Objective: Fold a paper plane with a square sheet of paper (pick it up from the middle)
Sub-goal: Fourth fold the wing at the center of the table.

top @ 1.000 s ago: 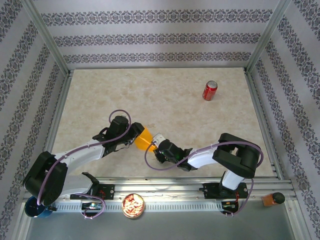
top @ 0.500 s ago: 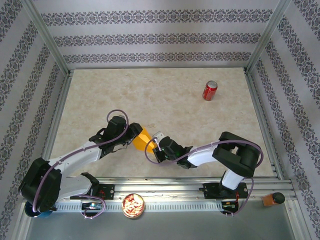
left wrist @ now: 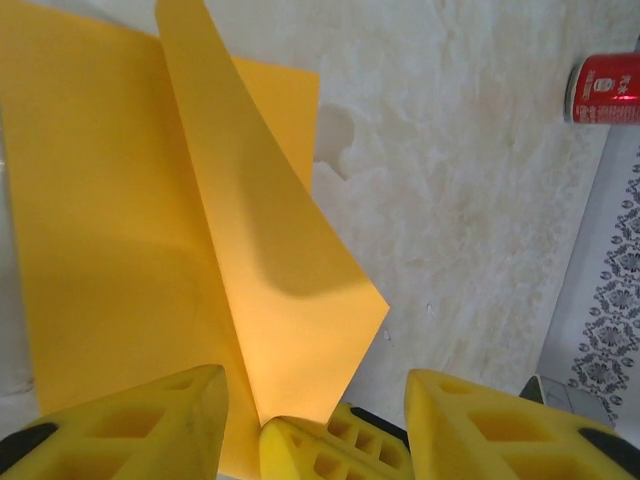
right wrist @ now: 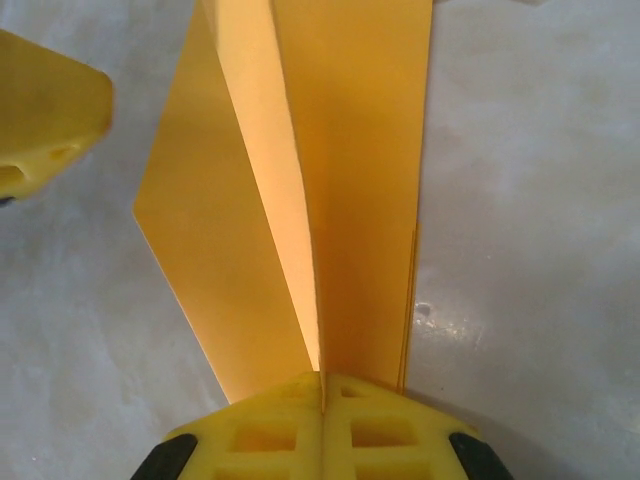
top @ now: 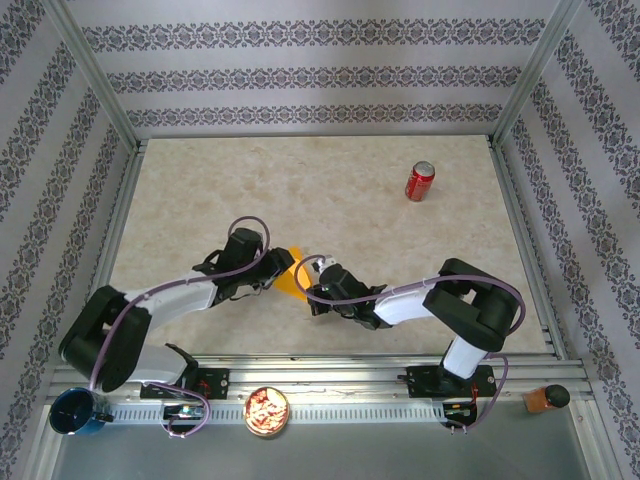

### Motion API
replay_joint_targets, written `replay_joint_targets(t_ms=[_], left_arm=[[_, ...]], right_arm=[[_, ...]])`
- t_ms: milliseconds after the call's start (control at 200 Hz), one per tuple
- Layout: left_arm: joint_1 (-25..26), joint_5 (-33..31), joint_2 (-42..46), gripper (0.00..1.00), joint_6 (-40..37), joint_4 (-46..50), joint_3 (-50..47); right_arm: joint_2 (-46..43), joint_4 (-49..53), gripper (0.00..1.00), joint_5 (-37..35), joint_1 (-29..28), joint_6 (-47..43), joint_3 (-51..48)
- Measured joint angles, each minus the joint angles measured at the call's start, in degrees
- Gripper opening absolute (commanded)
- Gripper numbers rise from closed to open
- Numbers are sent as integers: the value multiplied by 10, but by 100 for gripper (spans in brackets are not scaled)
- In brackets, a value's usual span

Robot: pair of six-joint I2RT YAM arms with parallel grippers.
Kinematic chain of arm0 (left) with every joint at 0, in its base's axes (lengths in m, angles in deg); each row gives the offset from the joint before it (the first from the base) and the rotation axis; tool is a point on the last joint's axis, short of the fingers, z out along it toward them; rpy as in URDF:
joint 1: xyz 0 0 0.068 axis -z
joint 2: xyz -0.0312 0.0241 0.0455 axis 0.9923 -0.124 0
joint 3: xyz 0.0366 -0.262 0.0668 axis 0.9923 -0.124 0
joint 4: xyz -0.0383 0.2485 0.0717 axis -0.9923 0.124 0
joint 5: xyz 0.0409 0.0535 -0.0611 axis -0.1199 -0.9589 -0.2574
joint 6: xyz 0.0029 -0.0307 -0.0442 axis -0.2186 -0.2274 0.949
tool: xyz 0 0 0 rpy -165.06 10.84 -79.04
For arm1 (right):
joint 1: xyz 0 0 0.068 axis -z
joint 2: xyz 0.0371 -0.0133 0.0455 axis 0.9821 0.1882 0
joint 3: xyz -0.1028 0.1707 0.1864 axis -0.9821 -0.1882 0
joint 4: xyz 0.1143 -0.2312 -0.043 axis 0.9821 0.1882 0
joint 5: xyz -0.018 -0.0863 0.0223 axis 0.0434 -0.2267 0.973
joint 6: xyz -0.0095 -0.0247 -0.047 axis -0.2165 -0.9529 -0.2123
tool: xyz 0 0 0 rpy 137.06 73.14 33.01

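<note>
The square sheet of paper [top: 292, 274] is orange-yellow and folded into a creased shape with a raised centre ridge [right wrist: 300, 250] and flat flaps on either side. It lies on the table between the two arms, near the front middle. My right gripper [right wrist: 322, 385] is shut on the near end of that ridge. My left gripper [left wrist: 315, 385] is open. Its yellow fingers [left wrist: 140, 420] straddle the paper [left wrist: 150, 230] and the right gripper's tip from the opposite side, without pinching it. In the top view the left gripper [top: 281, 269] and the right gripper [top: 304, 286] meet at the paper.
A red soda can [top: 420, 181] stands upright at the far right of the marble-patterned table [top: 330, 200], also in the left wrist view [left wrist: 605, 88]. A tin of snacks [top: 267, 410] and a blue cup [top: 72, 412] sit on the front rail. Patterned walls enclose the table.
The right gripper has pinched shut on the paper's ridge and shifted slightly away from the front rail. The left gripper has closed in around the paper, and less of the sheet shows from above.
</note>
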Motion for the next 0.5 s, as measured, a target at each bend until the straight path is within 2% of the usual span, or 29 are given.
replay_joint_targets(t_ms=[225, 400, 500], left_arm=[[0, 21, -31, 19, 4, -47, 1], [0, 22, -47, 8, 6, -73, 1], [0, 22, -60, 7, 6, -78, 1]], right_arm=[[7, 12, 9, 39, 14, 24, 14], [19, 17, 10, 74, 25, 35, 28], [21, 21, 10, 96, 35, 46, 31]])
